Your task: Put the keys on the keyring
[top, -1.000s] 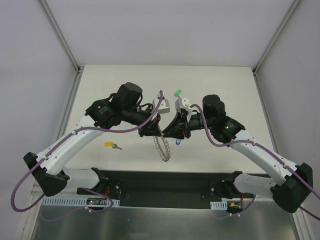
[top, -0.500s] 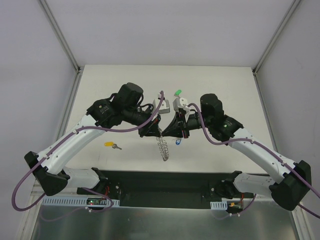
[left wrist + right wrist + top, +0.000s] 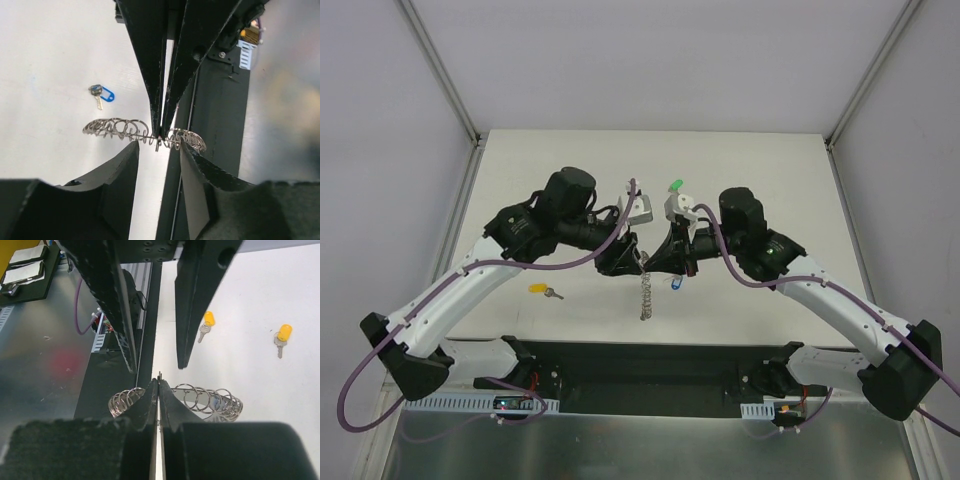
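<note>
We see the left arm (image 3: 470,285) and the right arm (image 3: 830,300) both bent inward over the table (image 3: 770,170), wrists level, so that the two grippers meet tip to tip above its middle. The right gripper (image 3: 158,384) is pinched tight on the wire of the keyring (image 3: 645,292), which hangs below the tips, clear of the table and edge-on to the top camera. The left gripper (image 3: 158,150) stands partly parted, one finger on each side of that pinch, and we see nothing held in it. The blue key (image 3: 675,285) lies on the table just right of the hanging ring; a yellow key (image 3: 540,290) lies well to the left; a green key (image 3: 674,186) lies beyond the right wrist.

Against a second ago, the left jaws have let go and the right jaws have closed. The left arm's wrist has drawn back a little to the left; the right wrist has crept inward. The ring, then a slanted oval, now hangs as a thin upright line.
</note>
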{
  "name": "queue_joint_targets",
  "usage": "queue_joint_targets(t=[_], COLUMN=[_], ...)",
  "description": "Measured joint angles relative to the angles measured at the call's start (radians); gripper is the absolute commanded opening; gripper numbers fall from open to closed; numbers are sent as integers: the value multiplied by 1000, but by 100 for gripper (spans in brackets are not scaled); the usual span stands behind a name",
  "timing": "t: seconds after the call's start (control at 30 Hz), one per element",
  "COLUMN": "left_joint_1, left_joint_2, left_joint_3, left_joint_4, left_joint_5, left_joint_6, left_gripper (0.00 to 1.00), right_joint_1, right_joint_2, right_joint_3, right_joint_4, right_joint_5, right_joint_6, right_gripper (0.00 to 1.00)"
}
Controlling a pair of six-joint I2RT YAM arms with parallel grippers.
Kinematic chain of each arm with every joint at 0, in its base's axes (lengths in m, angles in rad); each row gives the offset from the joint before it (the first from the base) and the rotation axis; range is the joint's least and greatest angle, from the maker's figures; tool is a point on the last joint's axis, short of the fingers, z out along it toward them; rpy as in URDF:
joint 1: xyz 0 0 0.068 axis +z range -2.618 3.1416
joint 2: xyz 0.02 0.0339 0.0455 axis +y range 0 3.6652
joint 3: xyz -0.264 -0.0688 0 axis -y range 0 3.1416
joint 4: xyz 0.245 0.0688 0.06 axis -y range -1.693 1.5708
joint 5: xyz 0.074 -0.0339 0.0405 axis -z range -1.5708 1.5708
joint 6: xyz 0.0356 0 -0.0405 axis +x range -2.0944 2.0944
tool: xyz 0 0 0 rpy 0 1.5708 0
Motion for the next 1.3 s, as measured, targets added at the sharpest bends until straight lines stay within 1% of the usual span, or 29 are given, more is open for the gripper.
queue_joint_targets(t=[0.07,0.17,0.3,0.37,0.53,0.7,0.8,1.0,1.13,1.3], left_joint_1=[9,36,89,105,132,237,276,280,281,281], left_joint_2=[-43,-140,-274,-316,-337,-359,-343,-315,-307,-277], left_joint_3=[-46,-156,-323,-384,-461,-577,-604,-606,-606,-606], left_joint_4=[56,161,325,402,572,814,922,1084,1145,1180], left_joint_5=[-16,-47,-63,-68,-68,0,65,200,266,319], left_joint_6=[-13,-37,-103,-137,-203,-341,-418,-520,-551,-578], left_gripper=[44,47,48,48,49,49,49,48,46,42], right_joint_1=[-2,-12,-32,-39,-47,-50,-50,-50,-50,-50], right_joint_2=[0,0,-11,-24,-50,-66,-66,-66,-66,-66], right_joint_3=[0,0,0,0,-1,0,-1,-2,-3,-3], right_joint_4=[3,27,66,88,165,235,258,294,308,328], right_joint_5=[15,41,76,89,105,114,125,137,137,137], right_joint_6=[18,57,108,134,201,257,283,321,337,351], right_gripper=[1,1,1,1,1,1,1,1,1,1])
